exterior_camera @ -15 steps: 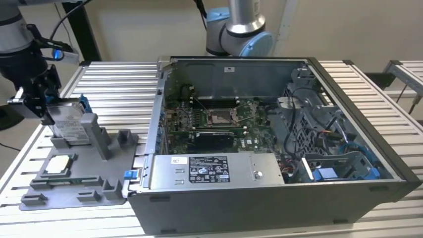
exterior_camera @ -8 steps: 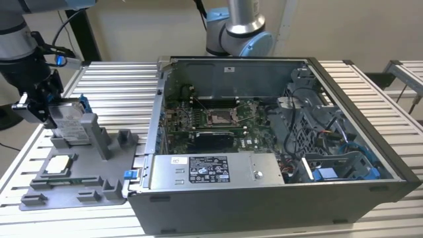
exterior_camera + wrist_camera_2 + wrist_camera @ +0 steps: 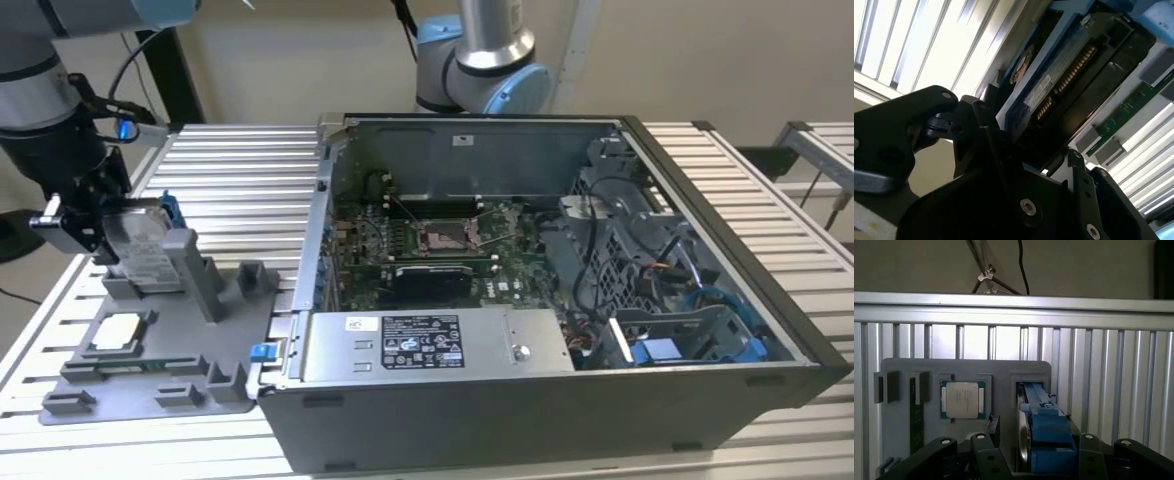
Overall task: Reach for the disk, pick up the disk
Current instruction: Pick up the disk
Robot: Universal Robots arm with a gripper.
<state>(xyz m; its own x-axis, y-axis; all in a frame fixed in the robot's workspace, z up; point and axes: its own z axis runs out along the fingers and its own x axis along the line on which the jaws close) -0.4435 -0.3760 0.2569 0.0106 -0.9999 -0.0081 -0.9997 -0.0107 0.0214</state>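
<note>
- From my remote seat, the exterior view shows the arm's black gripper [image 3: 107,228] lowered at the exterior view's left, right at the flat silver-metal disk with its bright blue plastic bracket [image 3: 138,238].
- The disk stands upright on edge in a slot of the grey plastic fixture tray [image 3: 174,335], at the tray's end farther from the camera.
- In the first wrist view the disk [image 3: 1046,440] sits squarely between the gripper's black linkages — blue bracket facing the camera, silver edge beside it.
- I cannot tell how far the gripper is open, or whether it has hold of the disk; the second wrist view shows dark gripper parts close beside the disk [image 3: 1054,85], but contact is unclear.
- A small square silver chip [image 3: 118,330] lies flat in another pocket of the tray, apart from the disk.
- A thin green memory stick [image 3: 915,415] sits in a groove of the tray, on the far side of the chip from the disk.
- The tray rests on a slatted aluminium table [image 3: 240,170], just beside an open dark-grey computer case [image 3: 534,420].
- Inside the case, along its near wall, lies a long grey box with a black-and-white sticker [image 3: 507,345].
- A second silver-and-blue robot arm [image 3: 481,55] stands behind the case.
</note>
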